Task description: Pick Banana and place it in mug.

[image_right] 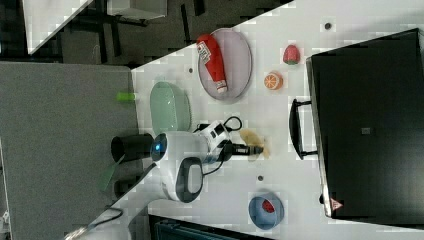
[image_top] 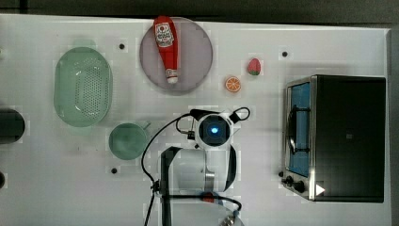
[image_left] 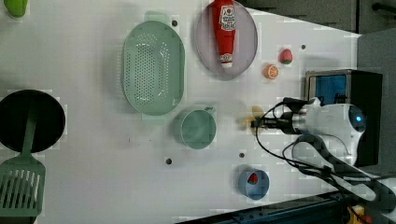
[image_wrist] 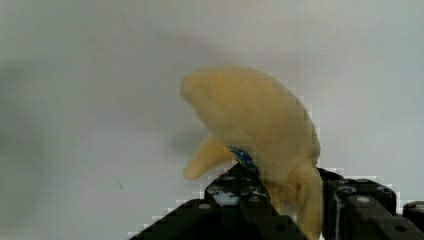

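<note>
The pale yellow banana sits between my gripper's two black fingers, which press its lower end from both sides. In the left view the banana lies at my gripper, to the right of the teal-green mug, with a gap of bare table between them. The right view has the banana at the tip of my gripper. In the top view the mug stands upright, empty, just left of my arm's wrist. Whether the banana is off the table I cannot tell.
A large green colander sits beyond the mug. A ketchup bottle lies on a grey plate. An orange slice, a strawberry, a toaster oven, a blue cup and a black pan stand around.
</note>
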`<act>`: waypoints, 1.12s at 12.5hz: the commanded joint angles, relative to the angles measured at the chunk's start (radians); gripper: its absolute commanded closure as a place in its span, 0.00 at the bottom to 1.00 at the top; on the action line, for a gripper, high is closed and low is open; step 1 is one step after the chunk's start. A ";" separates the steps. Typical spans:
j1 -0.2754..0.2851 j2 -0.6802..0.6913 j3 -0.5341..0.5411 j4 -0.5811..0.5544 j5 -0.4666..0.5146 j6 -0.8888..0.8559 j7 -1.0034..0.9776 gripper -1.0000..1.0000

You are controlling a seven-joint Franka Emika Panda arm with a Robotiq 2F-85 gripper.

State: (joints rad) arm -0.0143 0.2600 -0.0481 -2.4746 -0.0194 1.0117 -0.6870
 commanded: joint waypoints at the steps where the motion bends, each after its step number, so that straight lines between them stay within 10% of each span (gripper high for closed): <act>1: -0.023 -0.244 0.007 0.037 -0.005 -0.143 -0.032 0.68; 8: 0.012 -0.519 0.096 0.144 0.008 -0.563 0.126 0.68; 14: 0.069 -0.509 0.304 0.157 0.187 -0.558 0.532 0.68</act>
State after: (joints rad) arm 0.0130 -0.2690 0.2263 -2.3066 0.1636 0.4678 -0.3201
